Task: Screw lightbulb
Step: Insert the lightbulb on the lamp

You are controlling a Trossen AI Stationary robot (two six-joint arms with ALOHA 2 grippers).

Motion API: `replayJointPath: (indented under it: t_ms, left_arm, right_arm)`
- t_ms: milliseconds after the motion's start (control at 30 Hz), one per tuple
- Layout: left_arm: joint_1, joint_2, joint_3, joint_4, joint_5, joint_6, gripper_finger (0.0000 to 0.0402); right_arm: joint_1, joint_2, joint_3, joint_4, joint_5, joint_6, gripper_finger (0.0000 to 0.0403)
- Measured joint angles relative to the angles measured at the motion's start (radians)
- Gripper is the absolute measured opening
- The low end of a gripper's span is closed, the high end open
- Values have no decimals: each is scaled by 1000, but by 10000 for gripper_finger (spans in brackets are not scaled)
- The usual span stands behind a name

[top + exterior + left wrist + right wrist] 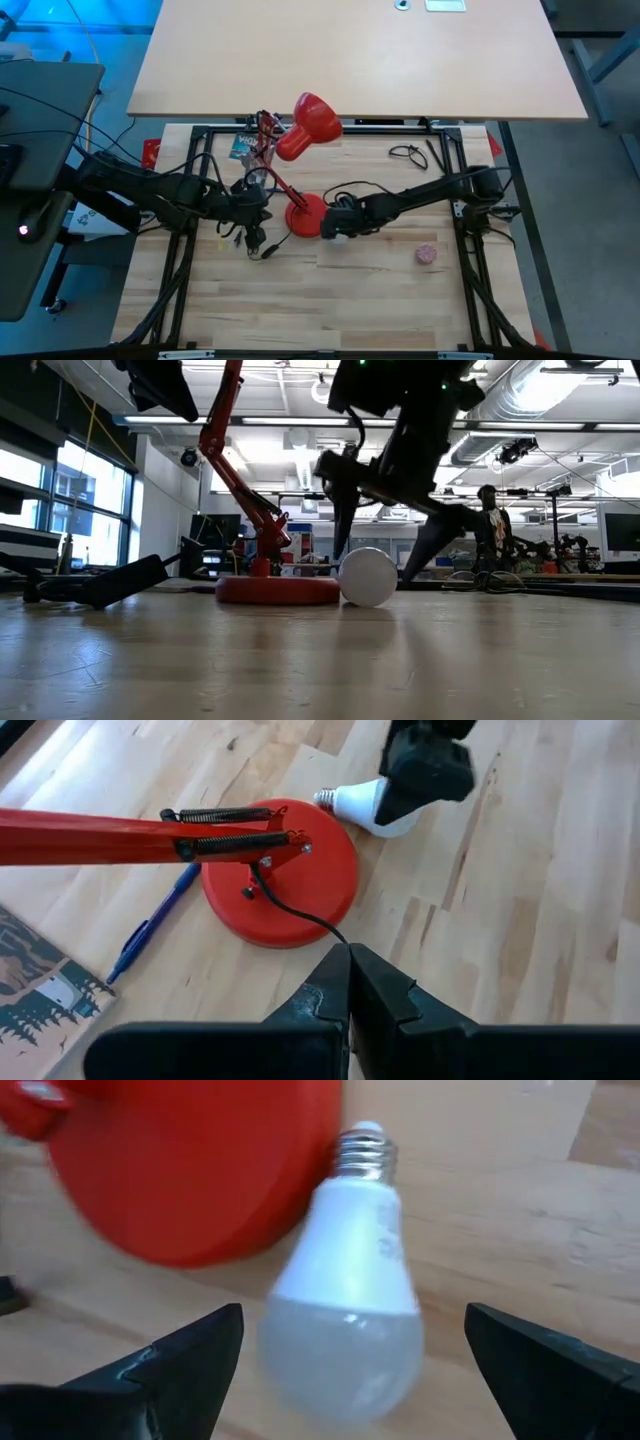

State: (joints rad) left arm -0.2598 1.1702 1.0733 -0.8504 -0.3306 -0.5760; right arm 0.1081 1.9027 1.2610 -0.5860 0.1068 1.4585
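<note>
Beyond the table, only the low view shows a person.

A robotics lab or workshop. A black metal frame edges the wooden worktop. Beyond it the low view shows exposed ceiling ducts, strip lights, tall windows, benches crowded with equipment and cables, and a person standing among them.
</note>
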Motion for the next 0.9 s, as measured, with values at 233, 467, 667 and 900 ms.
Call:
replayJointPath:
  t_ms: [233, 467, 667, 900]
  left_arm:
    - [0, 0, 0, 0, 2, -7, 0]
    - [0, 0, 0, 1, -15, -15, 0]
    - [0, 0, 0, 1, -16, -34, 0]
    - [0, -5, 0, 3, 46, -77, 0]
  right_arm:
    - [3, 37, 0, 32, 1, -12, 374]
    - [-24, 38, 0, 26, 10, -53, 363]
    - [-28, 38, 0, 26, -64, -109, 277]
    - [-17, 22, 0, 9, -148, -212, 241]
